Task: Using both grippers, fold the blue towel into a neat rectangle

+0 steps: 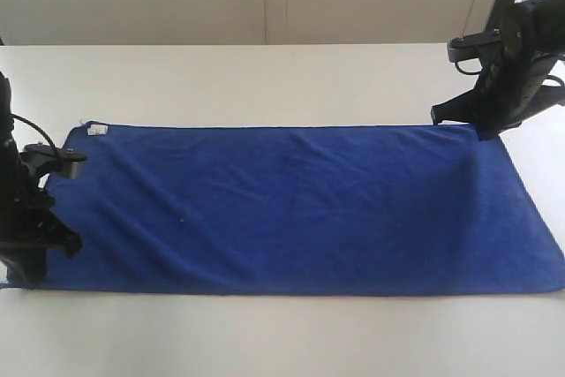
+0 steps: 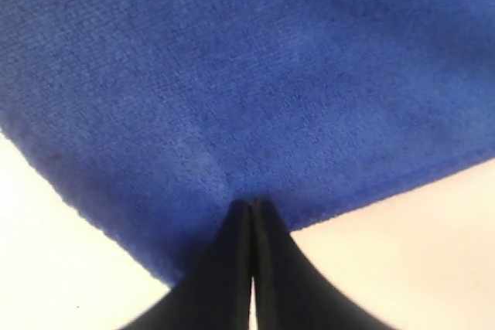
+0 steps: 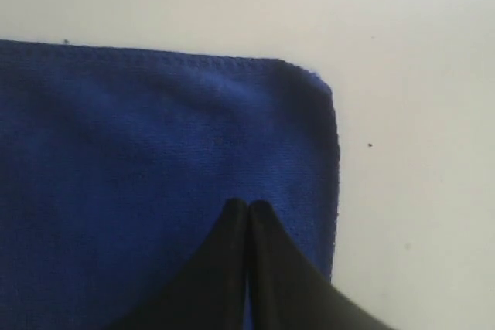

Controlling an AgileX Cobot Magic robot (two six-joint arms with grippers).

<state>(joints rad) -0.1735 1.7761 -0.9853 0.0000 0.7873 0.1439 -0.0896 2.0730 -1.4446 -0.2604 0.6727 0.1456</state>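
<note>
Towel [image 1: 300, 209] is lying flat, spread lengthwise on the table [image 1: 265, 77]. Left gripper [image 2: 252, 205] is sitting at its near left corner and right gripper [image 3: 247, 205] at the far right corner, both with jaws pressed together and tips touching cloth. Not seeing whether either is actually pinching fabric.

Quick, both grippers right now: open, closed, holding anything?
Left gripper: closed, tips at the edge of the flat royal-blue microfibre towel near a corner; grip cannot be told.
Right gripper: closed over another corner; grip cannot be told.
</note>
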